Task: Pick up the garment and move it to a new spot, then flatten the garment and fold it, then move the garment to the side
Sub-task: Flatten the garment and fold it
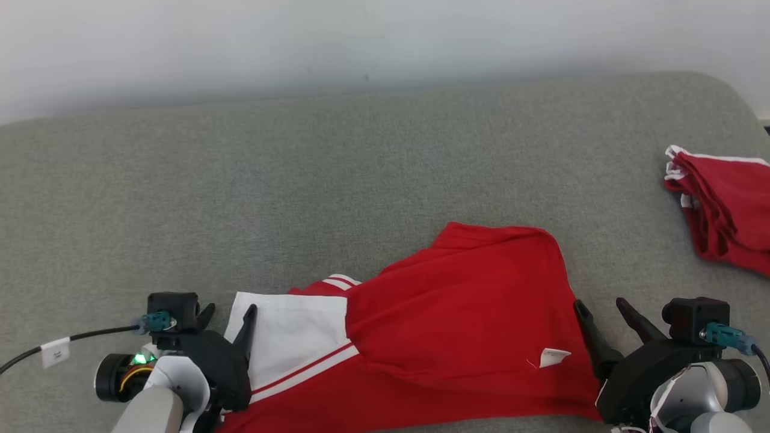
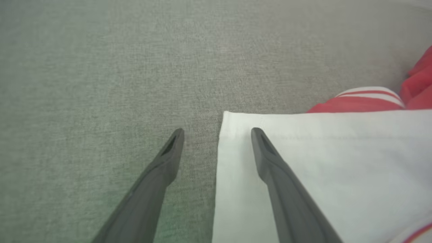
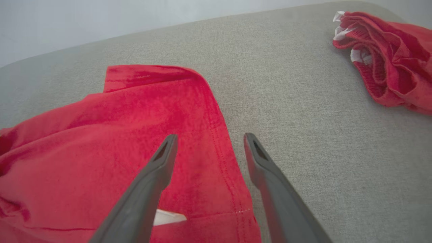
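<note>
Inspecting the work surface: the red garment [image 1: 469, 313] lies rumpled on the grey padded surface [image 1: 361, 180], at its near edge, between the two arms. Its white panel [image 2: 320, 162] is on the robot's left, and a small white tag [image 1: 553, 356] shows near the right side.

The left gripper [image 1: 230, 311] has its fingers spread wide, holding nothing. One finger is over the bare padding and the other over the white panel, straddling that panel's edge. The right gripper [image 1: 600, 304] is likewise spread and empty, straddling the stitched right hem [image 3: 233, 175].

A second, bunched red garment [image 1: 728, 210] lies well apart at the far right.

Assessed stage: set for a two-handed pick-up, with no grasp made.

Hazards noted:
- The cloth looks doubled over, so closing may catch only the top layer and the lift would open it unevenly.
- Fingers coming down too low could snag the padding.
- Unequal grips would let one side slip and bunch.
- Carrying it rightward risks tangling with the second garment.
</note>
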